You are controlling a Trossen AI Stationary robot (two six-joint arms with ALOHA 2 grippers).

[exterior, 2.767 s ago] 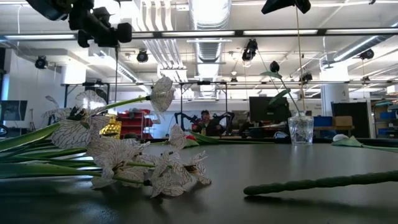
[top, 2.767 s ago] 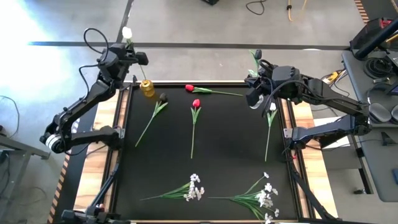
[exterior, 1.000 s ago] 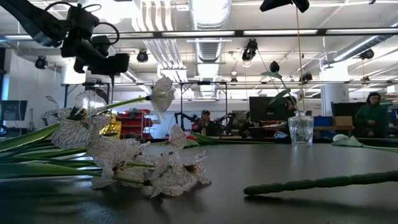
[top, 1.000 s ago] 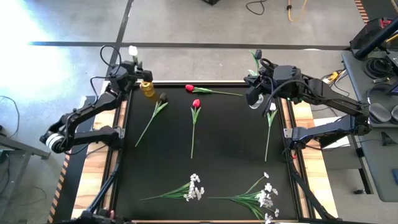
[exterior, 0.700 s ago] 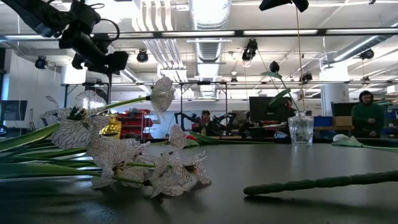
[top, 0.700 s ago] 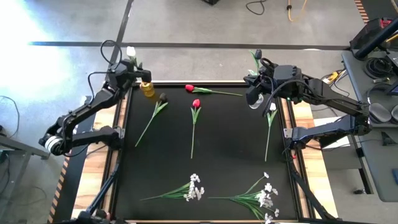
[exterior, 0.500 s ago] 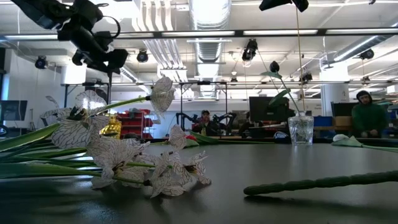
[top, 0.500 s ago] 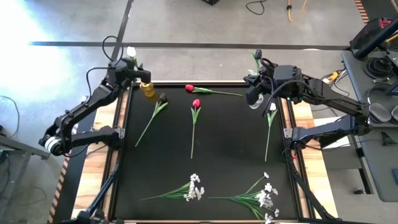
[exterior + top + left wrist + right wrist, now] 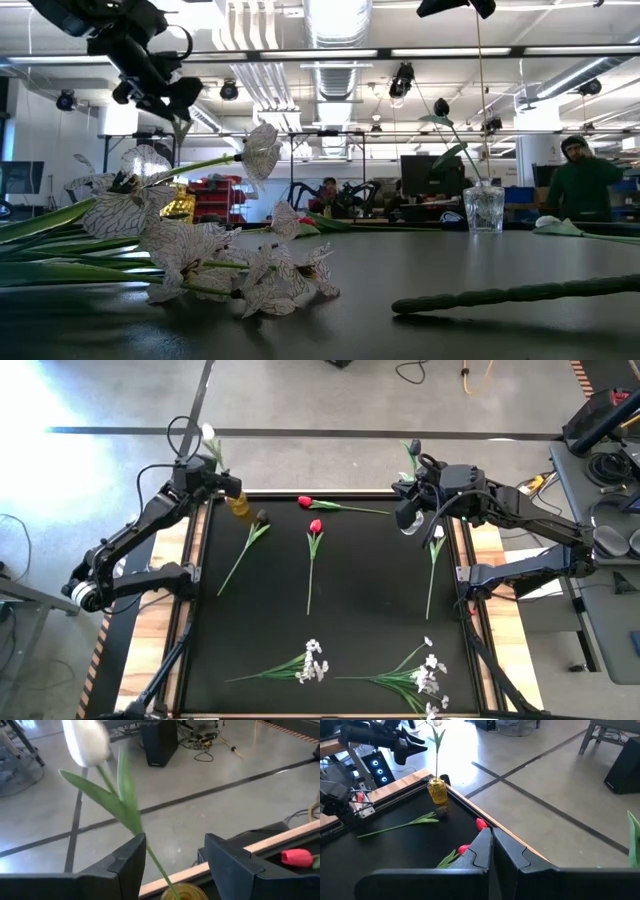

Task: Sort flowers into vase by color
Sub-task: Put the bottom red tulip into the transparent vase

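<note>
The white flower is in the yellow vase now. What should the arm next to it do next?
Probably lift the left pincer up and away. Its fingers are open around the white tulip, whose stem already stands in the yellow vase. Then it could go for the dark tulip lying beside the vase.

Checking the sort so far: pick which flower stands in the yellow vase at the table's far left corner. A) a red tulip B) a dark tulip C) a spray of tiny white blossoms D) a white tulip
D: the white tulip rises on its stem from the yellow vase, between the open fingers of the left gripper; both red tulips lie on the mat.
</note>
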